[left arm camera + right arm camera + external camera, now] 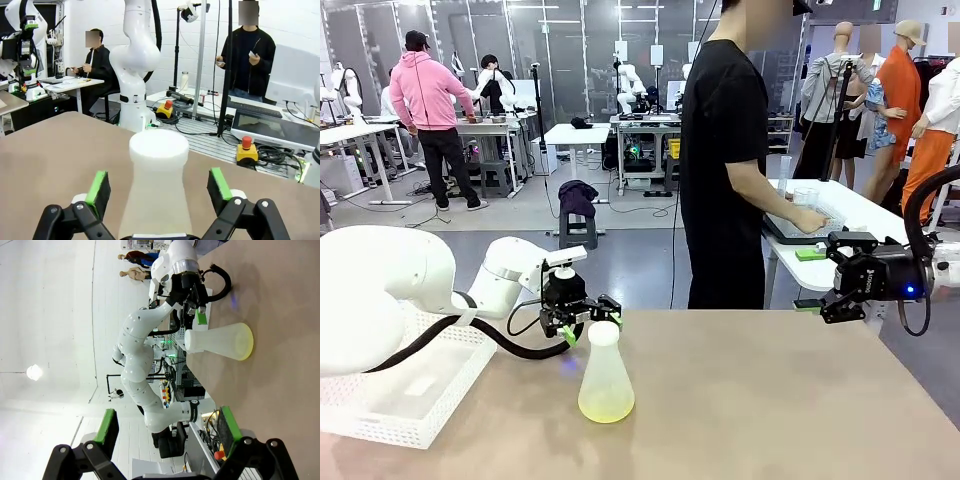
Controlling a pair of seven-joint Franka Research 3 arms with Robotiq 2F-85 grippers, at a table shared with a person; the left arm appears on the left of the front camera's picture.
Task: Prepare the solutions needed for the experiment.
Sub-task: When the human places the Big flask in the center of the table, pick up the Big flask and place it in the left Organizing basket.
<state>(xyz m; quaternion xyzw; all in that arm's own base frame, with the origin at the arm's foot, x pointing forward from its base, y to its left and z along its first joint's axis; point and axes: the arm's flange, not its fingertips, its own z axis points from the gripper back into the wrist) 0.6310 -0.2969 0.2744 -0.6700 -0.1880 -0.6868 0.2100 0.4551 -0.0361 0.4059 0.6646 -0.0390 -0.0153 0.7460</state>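
- Flask [606, 372]: frosted plastic, conical, upright on the bench [770, 400], left of centre. A little pale yellow-green solution [606, 405] lies at its base.
- Left pincer [590, 326]: released, jaws wide, level with the flask neck. Left wrist view: green pads [98, 185] stand either side of the neck [158, 165], clear of it, no contact seen.
- Right pincer [817, 306]: released, jaws wide, nothing between them; hangs beyond the bench's far right edge, well apart from the flask.
- White basket [410, 385] sits at the bench's left, under the left arm.
- Person [730, 150] in black stands past the far edge, hand [808, 218] on a side table.
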